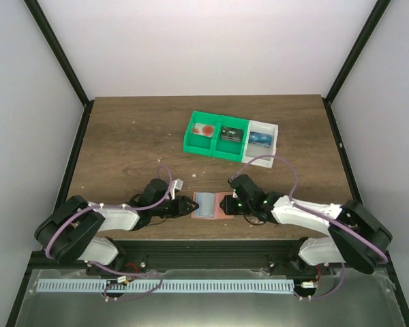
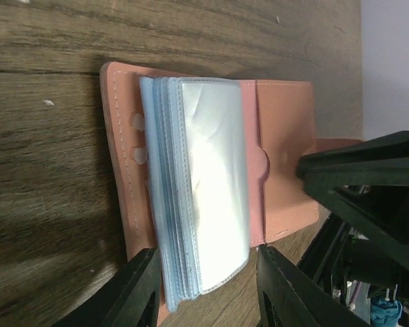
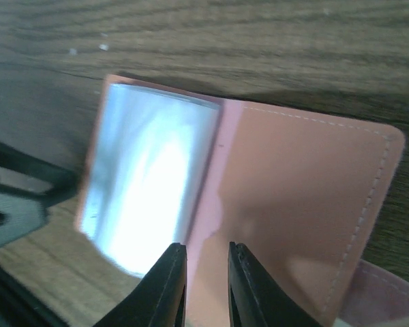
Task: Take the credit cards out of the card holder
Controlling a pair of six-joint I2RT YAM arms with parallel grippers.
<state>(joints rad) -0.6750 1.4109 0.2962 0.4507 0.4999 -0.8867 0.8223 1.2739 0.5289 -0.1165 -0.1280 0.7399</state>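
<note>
Card holder (image 1: 223, 205) lies open by the table's (image 1: 129, 136) near edge. Left gripper (image 2: 208, 254) jaws loosely straddle the plastic sleeves' (image 2: 208, 170) edge. Right gripper (image 3: 206, 249) jaws are narrow over the pink cover, grip unclear. Bins (image 1: 221, 136) sit side by side, far side.

The salmon-pink card holder (image 2: 286, 136) lies open and flat on the wooden surface (image 2: 48, 204), with light-blue plastic sleeves (image 2: 208, 184) stacked on one half.

a robot lab test booth. plain white panels (image 1: 191, 48) in a black frame (image 1: 58, 51) close off the wooden table (image 1: 129, 136) beyond the left gripper (image 1: 185, 206) and right gripper (image 1: 234, 203), with small parts bins (image 1: 221, 135) out ahead of them.
</note>
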